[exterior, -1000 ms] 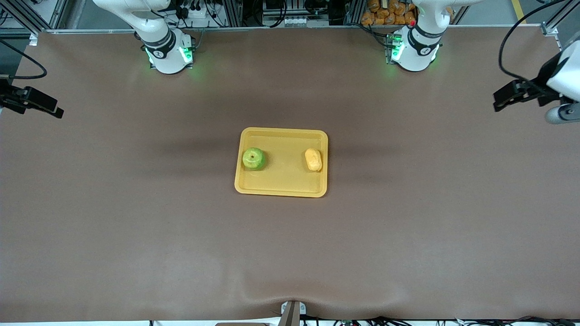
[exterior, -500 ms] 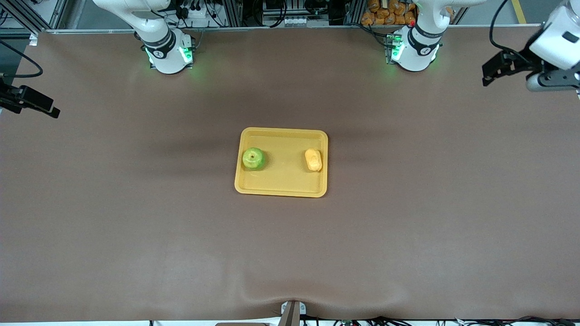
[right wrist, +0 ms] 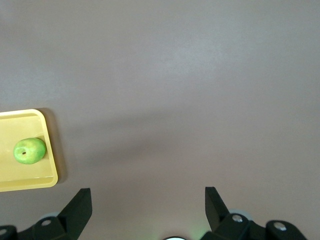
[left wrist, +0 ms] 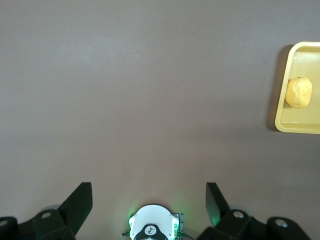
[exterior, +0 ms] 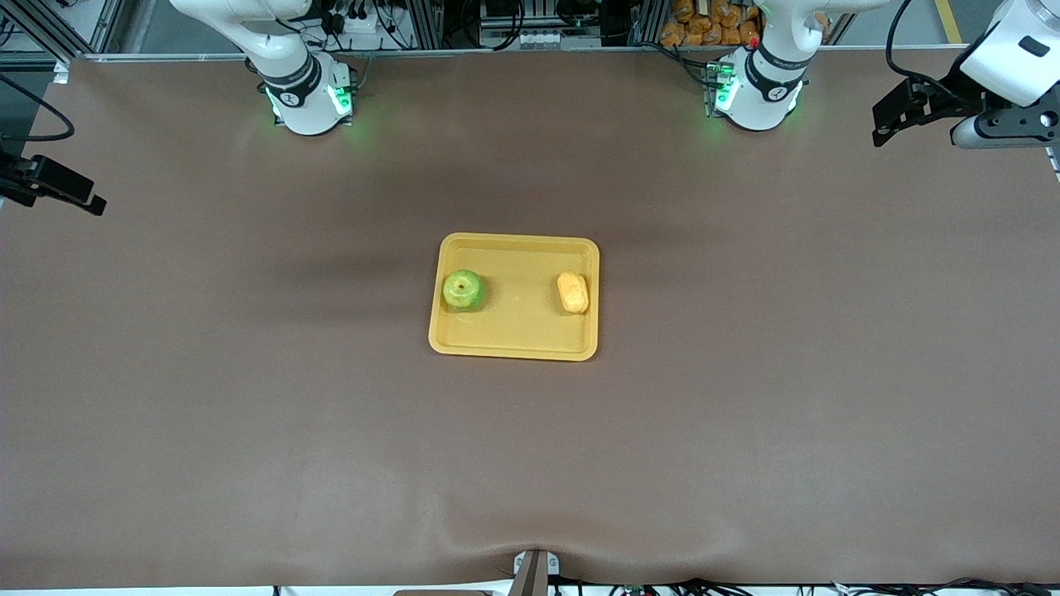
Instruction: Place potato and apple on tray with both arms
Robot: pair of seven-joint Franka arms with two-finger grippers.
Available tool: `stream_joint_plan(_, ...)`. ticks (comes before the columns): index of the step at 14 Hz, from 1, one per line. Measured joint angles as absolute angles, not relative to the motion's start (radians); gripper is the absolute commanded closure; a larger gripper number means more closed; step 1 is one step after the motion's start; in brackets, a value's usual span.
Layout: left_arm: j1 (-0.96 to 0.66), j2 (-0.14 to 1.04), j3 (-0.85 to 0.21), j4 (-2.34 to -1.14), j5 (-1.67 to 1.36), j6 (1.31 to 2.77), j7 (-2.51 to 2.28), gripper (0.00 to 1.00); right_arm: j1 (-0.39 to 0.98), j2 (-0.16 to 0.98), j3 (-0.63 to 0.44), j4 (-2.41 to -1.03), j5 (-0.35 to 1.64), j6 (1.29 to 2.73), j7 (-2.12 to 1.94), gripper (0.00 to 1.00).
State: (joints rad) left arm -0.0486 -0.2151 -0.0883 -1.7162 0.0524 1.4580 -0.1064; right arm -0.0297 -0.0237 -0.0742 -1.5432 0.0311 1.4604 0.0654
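- Table (exterior: 248, 430): brown mat, bare apart from the tray at its centre.
- Tray (exterior: 513, 335): yellow, flat on the table midway between the two arm bases. Unmoved over the last second.
- Left gripper (exterior: 890, 124): fingers wide apart, holding nothing. It has shifted a little at the same height, near the table edge at the left arm's end, well clear of the tray. The left wrist view shows bare mat and a white arm base between the fingers (left wrist: 80, 200).
- Right gripper (exterior: 83, 199): fingers apart, empty, over the table edge at the right arm's end. Barely shifted in the last second; looks parked.
- Apple (exterior: 463, 290): green, on the tray, at the end toward the right arm.
- Potato (exterior: 572, 292): yellow, on the tray, just beside the rim at the left arm's end. Well apart from the apple.
- Read: both items placed, both arms retreated. Task looks done, only homing left.
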Motion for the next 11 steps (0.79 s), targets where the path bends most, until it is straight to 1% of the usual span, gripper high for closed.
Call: stream_joint_plan(11,-0.039,-0.206,-0.078,-1.703,0.049,1.464,-0.106,0.00,-0.030,-0.024,-0.068,-1.542,0.031,1.453,0.068,0.00)
